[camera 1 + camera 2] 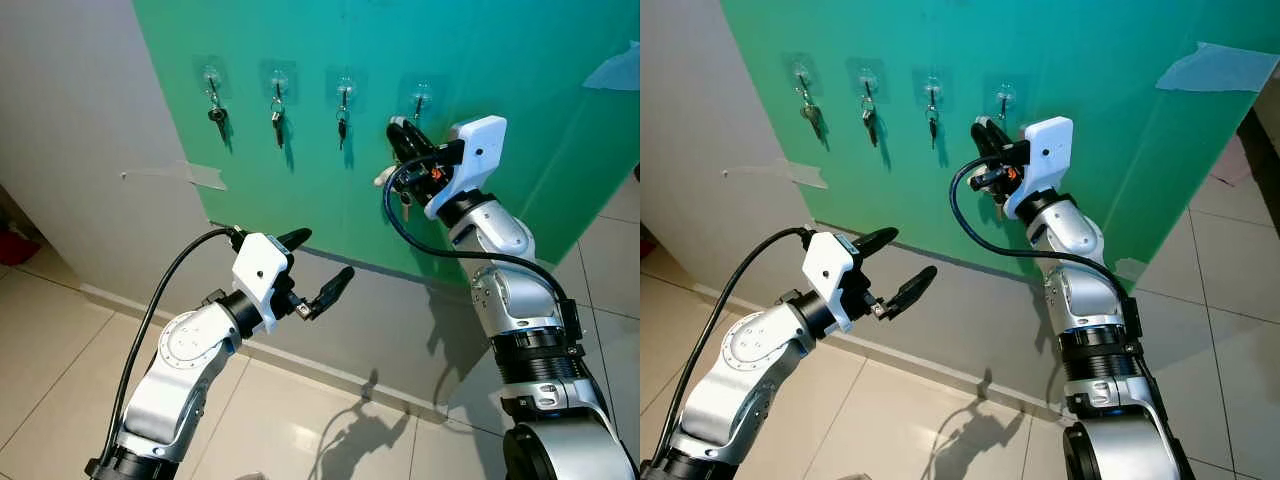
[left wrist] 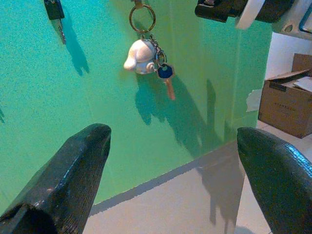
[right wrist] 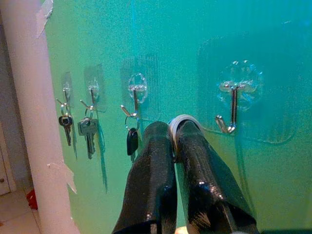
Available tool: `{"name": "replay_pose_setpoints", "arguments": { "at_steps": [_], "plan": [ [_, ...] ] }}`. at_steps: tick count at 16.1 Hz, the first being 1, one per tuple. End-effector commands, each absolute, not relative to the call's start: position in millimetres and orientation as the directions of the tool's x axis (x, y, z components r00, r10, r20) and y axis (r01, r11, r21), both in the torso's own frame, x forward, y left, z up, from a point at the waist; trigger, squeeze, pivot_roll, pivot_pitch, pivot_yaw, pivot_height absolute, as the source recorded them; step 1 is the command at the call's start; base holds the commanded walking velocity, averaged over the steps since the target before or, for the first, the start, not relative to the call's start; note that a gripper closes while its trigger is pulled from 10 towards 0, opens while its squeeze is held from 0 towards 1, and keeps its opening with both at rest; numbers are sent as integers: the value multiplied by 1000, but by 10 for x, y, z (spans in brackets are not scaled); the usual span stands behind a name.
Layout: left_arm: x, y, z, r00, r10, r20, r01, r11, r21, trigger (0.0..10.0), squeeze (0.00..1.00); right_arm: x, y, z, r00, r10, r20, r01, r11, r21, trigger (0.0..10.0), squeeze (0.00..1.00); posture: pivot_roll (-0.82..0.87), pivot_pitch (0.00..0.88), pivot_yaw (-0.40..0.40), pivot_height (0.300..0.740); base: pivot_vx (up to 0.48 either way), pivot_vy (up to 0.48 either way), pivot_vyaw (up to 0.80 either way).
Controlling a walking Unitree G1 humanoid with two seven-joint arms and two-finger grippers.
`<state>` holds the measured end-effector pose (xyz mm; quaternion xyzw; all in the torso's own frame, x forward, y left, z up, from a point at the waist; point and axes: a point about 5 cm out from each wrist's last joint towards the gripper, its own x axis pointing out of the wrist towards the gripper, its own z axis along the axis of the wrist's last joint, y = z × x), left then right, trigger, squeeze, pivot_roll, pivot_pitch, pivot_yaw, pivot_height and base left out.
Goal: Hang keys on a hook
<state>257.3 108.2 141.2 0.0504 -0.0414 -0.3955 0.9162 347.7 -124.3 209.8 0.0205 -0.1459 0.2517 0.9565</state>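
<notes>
- Keys (image 2: 155,66) hang by a metal ring (image 2: 142,18) pinched between the closed fingers of the right end effector (image 3: 174,134), with a white figure charm (image 2: 138,56) and a blue-headed key (image 2: 166,74) dangling below the ring, just in front of the green board (image 1: 520,120).
- In the right wrist view, the ring shows as a pale arc at the fingertips (image 3: 190,134), just beside and slightly below the empty hook (image 3: 229,109), apart from it and not yet on it.
- That hook is the rightmost of 4 clear adhesive hooks in a row on the board; the other 3 each carry a key: a dark key (image 1: 216,117) on the leftmost, a silver key (image 1: 277,118) on the next, and a dark key fob (image 1: 342,125) on the 3rd.
- Right arm (image 1: 500,260) is raised against the board, its wrist housing just below the empty hook.
- Left end effector (image 1: 318,268) hangs lower, well apart from the keys, its 2 black fingers spread open and holding nothing, pointed toward the board.
- Pieces of tape (image 1: 195,175) stick to the grey wall left of the board, and a cardboard box (image 2: 287,100) sits on the tiled floor (image 1: 300,420).
</notes>
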Motion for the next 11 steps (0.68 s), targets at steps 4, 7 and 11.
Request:
{"name": "replay_pose_setpoints", "arguments": {
  "at_steps": [4, 7, 11],
  "plan": [
    [2572, 1085, 1400, 671, -742, 16, 733, 666, 136, 10000, 0, 3497, -1346, 2401, 808, 431, 403, -453, 891, -45, 10000, 0, -32, 0, 53, 740, 0, 0, 0],
    [2574, 1083, 1399, 668, -744, 15, 736, 664, 135, 10000, 0, 3512, -1387, 2509, 794, 416, 442, -447, 894, -39, 10000, 0, -32, 0, 55, 740, 0, 0, 0],
    [2573, 1079, 1399, 666, -745, 15, 738, 662, 133, 10000, 0, 3534, -1429, 2548, 796, 395, 459, -430, 902, -32, 10000, 0, -30, 0, 53, 740, 0, 0, 0]
  ]
}}
